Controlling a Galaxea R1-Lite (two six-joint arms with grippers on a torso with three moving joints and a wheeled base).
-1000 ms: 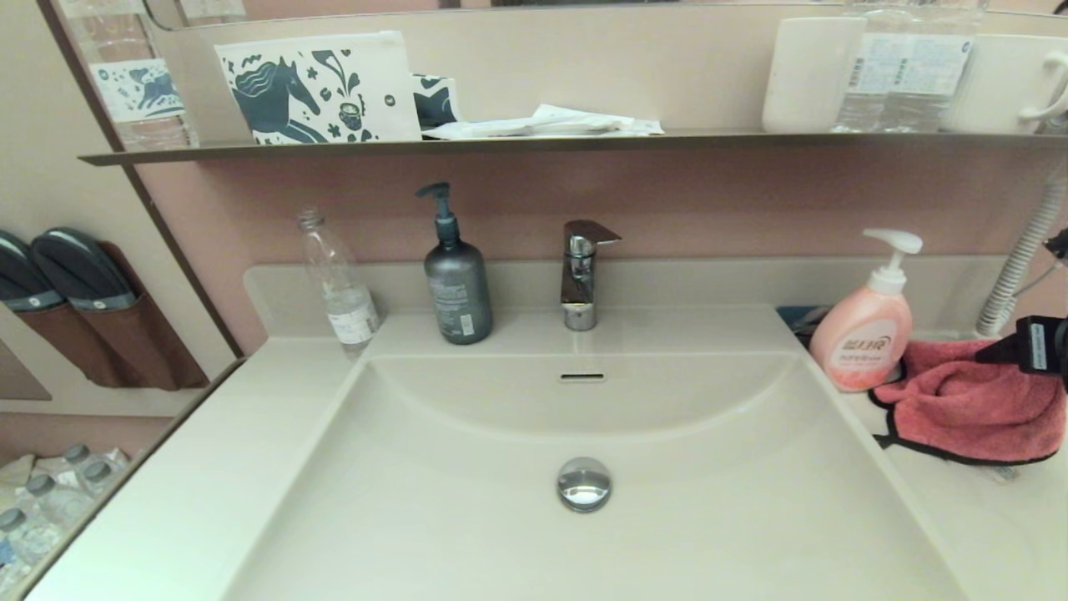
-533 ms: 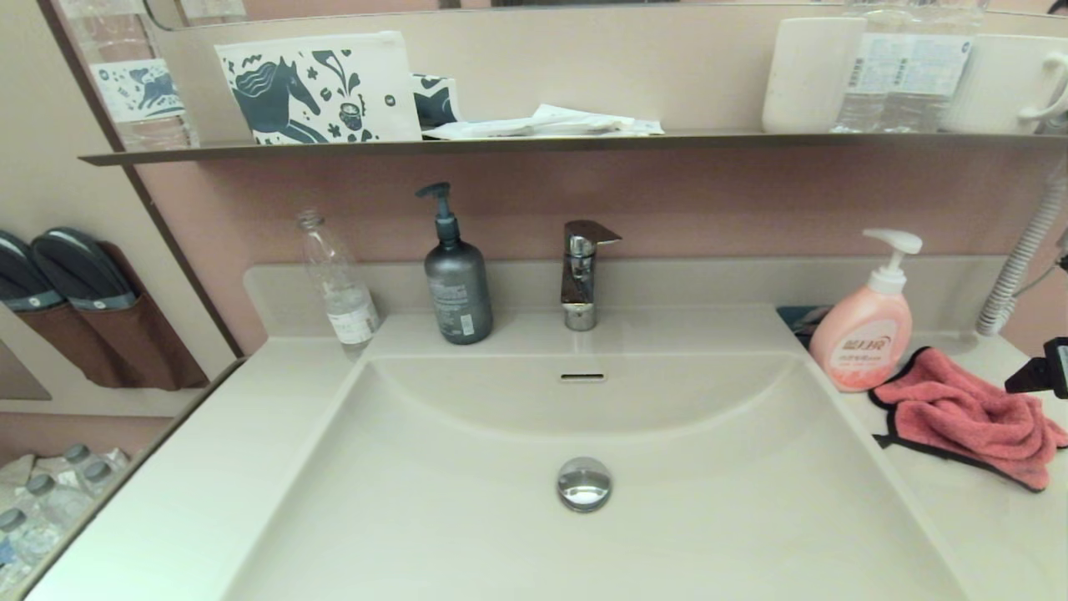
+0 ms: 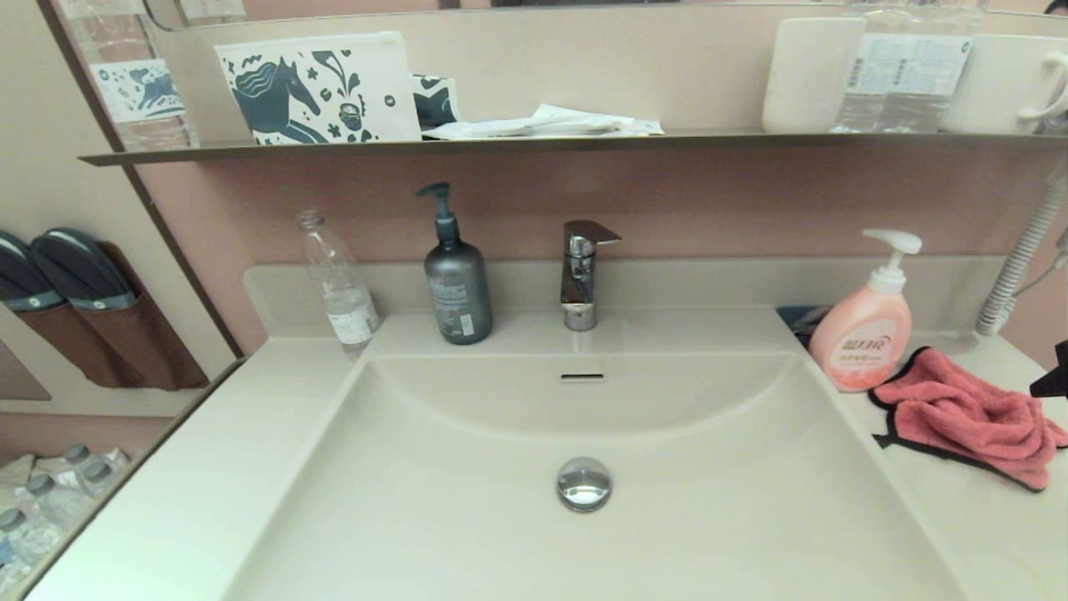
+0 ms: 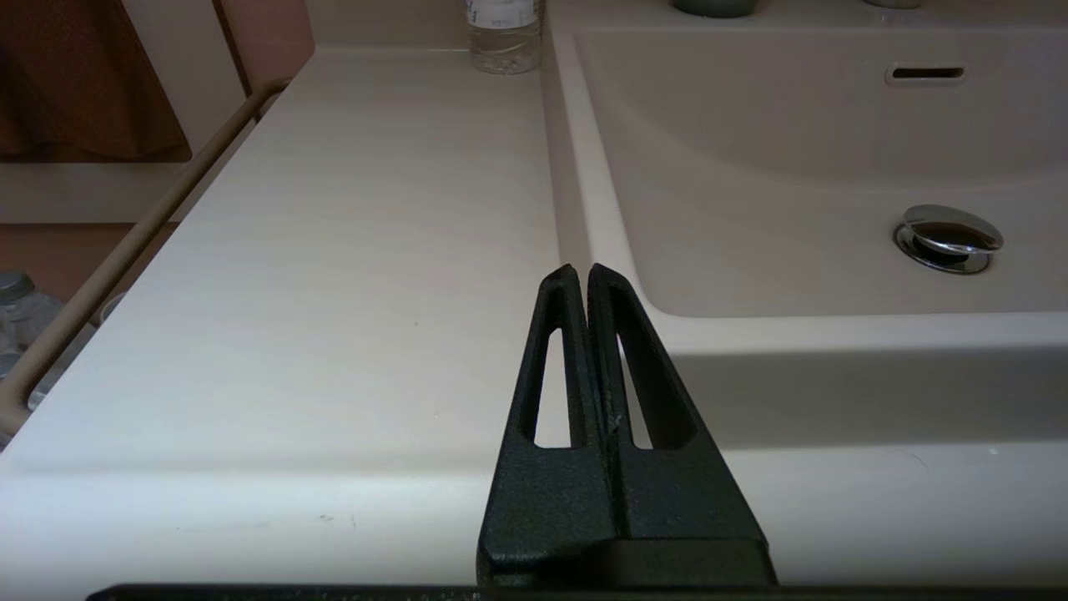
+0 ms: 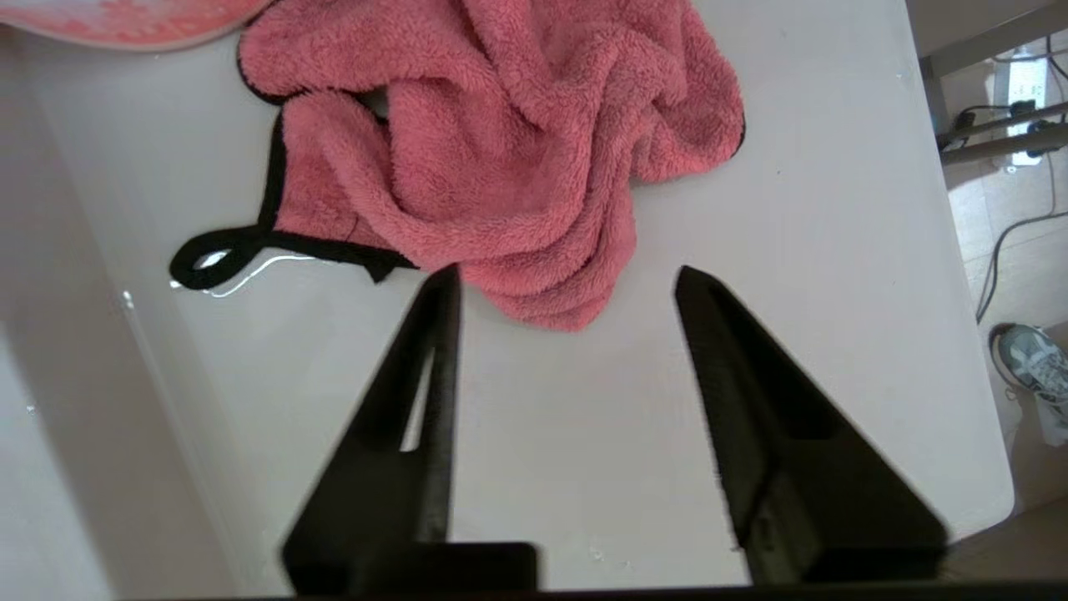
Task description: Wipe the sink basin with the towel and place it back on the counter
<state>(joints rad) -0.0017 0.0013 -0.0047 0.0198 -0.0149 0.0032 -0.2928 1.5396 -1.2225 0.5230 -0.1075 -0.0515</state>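
Observation:
The coral-pink towel (image 3: pixel 968 415) with black edging lies crumpled on the counter (image 3: pixel 993 517) right of the sink basin (image 3: pixel 467 492), beside the pink soap bottle. In the right wrist view the towel (image 5: pixel 509 150) rests just beyond my right gripper (image 5: pixel 567 280), which is open and empty above the counter, apart from the cloth. Only a dark tip of that gripper (image 3: pixel 1053 380) shows at the head view's right edge. My left gripper (image 4: pixel 581 275) is shut and empty, parked over the counter's front edge, left of the basin (image 4: pixel 793 167).
A pink pump soap bottle (image 3: pixel 863 325) stands by the towel. A chrome tap (image 3: pixel 580 275), grey pump bottle (image 3: pixel 456 280) and clear plastic bottle (image 3: pixel 338 288) line the back ledge. The chrome drain plug (image 3: pixel 584 482) sits mid-basin. A dark shelf (image 3: pixel 534 143) runs above.
My right gripper has let go of the towel and drawn back to the right, almost out of the head view. The towel has settled flatter on the counter.

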